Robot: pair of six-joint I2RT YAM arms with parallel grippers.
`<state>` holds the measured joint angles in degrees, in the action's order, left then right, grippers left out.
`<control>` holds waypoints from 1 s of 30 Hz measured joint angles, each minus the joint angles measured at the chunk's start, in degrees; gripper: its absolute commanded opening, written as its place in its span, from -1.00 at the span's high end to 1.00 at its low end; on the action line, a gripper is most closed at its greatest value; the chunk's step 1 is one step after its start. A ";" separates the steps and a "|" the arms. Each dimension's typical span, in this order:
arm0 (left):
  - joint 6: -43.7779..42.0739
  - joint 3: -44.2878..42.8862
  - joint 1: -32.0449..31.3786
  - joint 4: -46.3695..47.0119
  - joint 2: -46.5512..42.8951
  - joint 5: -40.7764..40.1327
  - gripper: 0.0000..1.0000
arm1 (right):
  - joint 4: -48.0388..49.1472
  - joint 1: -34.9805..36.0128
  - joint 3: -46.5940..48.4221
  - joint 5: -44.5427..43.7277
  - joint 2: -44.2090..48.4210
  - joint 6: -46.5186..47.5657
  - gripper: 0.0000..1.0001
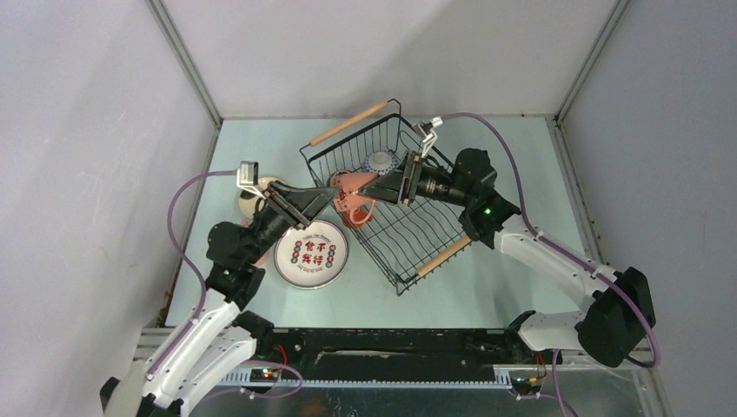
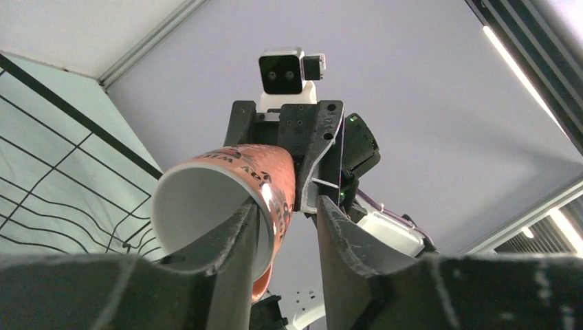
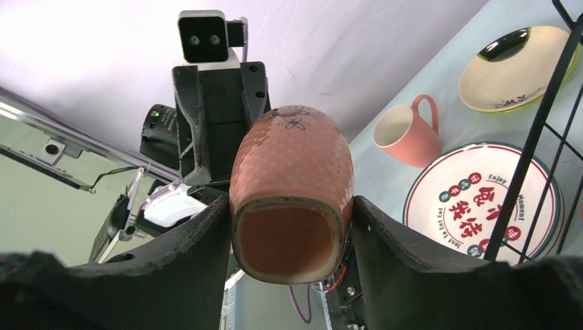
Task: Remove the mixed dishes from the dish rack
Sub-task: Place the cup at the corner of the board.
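Note:
My right gripper [image 1: 369, 187] is shut on a pink-orange mug [image 1: 352, 201] and holds it on its side in the air at the left edge of the black wire dish rack [image 1: 408, 228]. In the right wrist view the mug's base [image 3: 292, 240] sits squeezed between both fingers. My left gripper [image 1: 335, 198] meets the mug from the left. Its jaws straddle the rim: one finger [image 2: 237, 237] is inside the white mouth of the mug [image 2: 206, 199], the other [image 2: 344, 240] is outside with a gap showing. A patterned bowl [image 1: 380, 161] lies in the rack.
On the table left of the rack lie the white plate with red characters [image 1: 311, 254] and a cream saucer [image 1: 255, 193], half hidden by my left arm. A second pink mug [image 3: 405, 134] stands beside them. The rack's wooden handles [image 1: 349, 122] stick out at its ends.

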<state>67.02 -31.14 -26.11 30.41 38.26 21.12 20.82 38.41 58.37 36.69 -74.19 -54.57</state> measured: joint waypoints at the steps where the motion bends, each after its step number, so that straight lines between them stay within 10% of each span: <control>1: 0.52 0.37 -0.11 0.66 -0.02 -0.02 0.28 | 0.70 0.15 -0.26 0.11 0.13 -0.31 0.76; 8: 1.99 0.70 -1.36 3.08 1.03 0.09 0.39 | 2.43 0.92 -1.25 0.17 0.72 -0.98 0.75; 15: 3.17 0.70 -2.47 4.50 2.16 0.48 0.99 | 1.49 1.25 -1.46 0.00 2.12 0.11 0.67; 24: -1.66 -2.64 -3.91 -5.03 -0.66 2.14 1.00 | -7.13 2.32 -1.46 -2.34 7.19 5.79 -0.39; 30: -14.32 -9.44 -3.23 -24.90 -3.91 -3.54 1.00 | -15.08 -1.01 -1.70 -6.16 12.15 10.82 -0.75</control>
<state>52.71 -40.58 -29.34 5.52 34.35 17.58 5.74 37.41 56.66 30.52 -62.04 -43.75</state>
